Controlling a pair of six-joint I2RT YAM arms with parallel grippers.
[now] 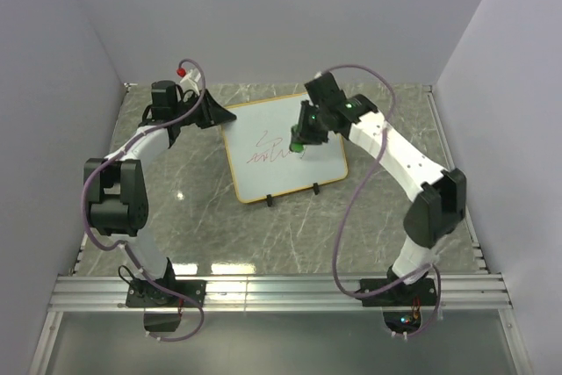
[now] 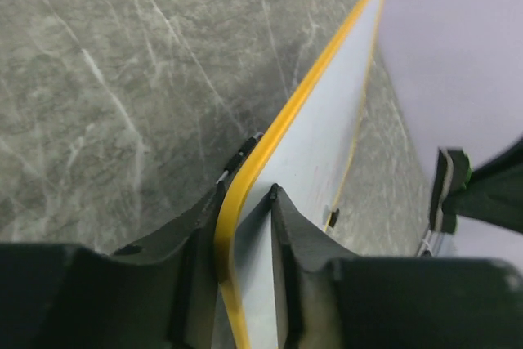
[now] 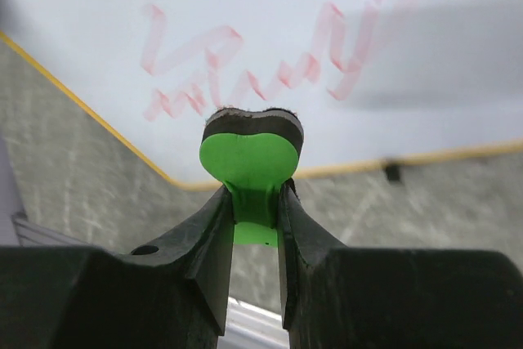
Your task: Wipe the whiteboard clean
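The whiteboard [image 1: 283, 148] is held up over the grey marble table, white with a tan-orange rim, two black feet at its near edge and red scribble [image 1: 269, 155] in its middle. My left gripper [image 1: 218, 116] is shut on the board's far-left corner; the yellow rim [image 2: 245, 177] runs between its fingers. My right gripper [image 1: 303, 138] is shut on the small green eraser [image 3: 249, 157], whose dark felt pad [image 3: 253, 118] sits on or just over the board, at the right end of the red scribble [image 3: 245, 63]. The eraser shows green in the top view [image 1: 297, 146], right of the scribble.
White walls enclose the table at the back and both sides. A metal rail [image 1: 281, 292] runs along the near edge by the arm bases. The right arm's fingers [image 2: 458, 194] show at the right edge of the left wrist view.
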